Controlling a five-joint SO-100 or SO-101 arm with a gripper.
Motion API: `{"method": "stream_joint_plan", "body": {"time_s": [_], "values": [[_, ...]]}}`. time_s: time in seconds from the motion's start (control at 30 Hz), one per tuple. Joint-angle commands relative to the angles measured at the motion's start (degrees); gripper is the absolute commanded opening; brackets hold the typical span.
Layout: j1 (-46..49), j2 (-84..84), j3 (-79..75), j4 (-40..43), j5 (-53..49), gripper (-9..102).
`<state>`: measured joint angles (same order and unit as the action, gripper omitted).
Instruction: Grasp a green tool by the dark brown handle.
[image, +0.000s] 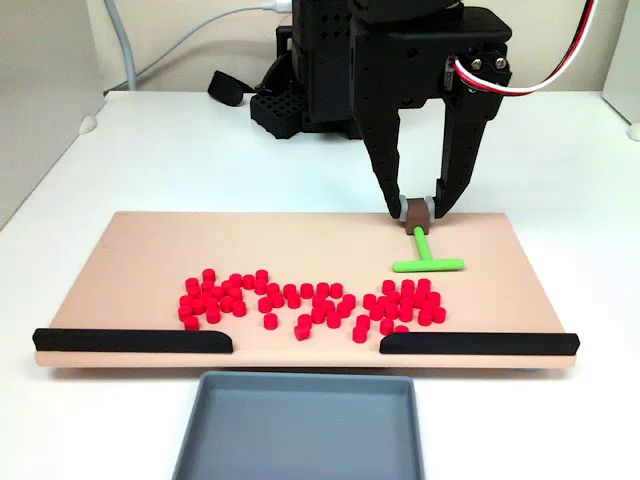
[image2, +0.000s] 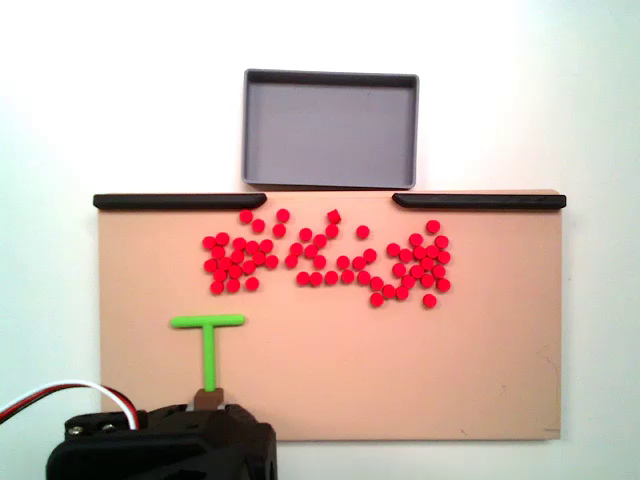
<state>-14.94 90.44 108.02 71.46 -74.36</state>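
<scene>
- The white table (image: 150, 160) carries a tan board (image: 150, 250) that lies flat, with the arm's black base behind it in a fixed view.
- A grey tray (image2: 330, 75) sits on the table just beside the board's barred edge, facing the gap between the two bars.
- Two long black bars (image: 133, 340) run along that board edge, one at each end.
- The black gripper (image: 419, 207) reaches down to the board's far edge, its two fingers clamped on the dark brown handle (image: 417, 211).
- A scatter of red cylinders (image2: 320, 258) spreads across the board near the bars.
- The green tool (image: 427, 255) lies flat on the board, stem running from the handle to its crossbar, just beside the cylinders.
</scene>
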Motion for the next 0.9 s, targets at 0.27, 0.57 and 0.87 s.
{"method": "stream_joint_plan", "body": {"time_s": [0.27,0.57,0.87], "values": [[-0.5,3.2,-1.1,3.0,-3.3,0],[3.3,11.3,-1.3,7.8,-8.7,0],[9.8,6.3,-13.5,16.6,-15.2,0]]}}
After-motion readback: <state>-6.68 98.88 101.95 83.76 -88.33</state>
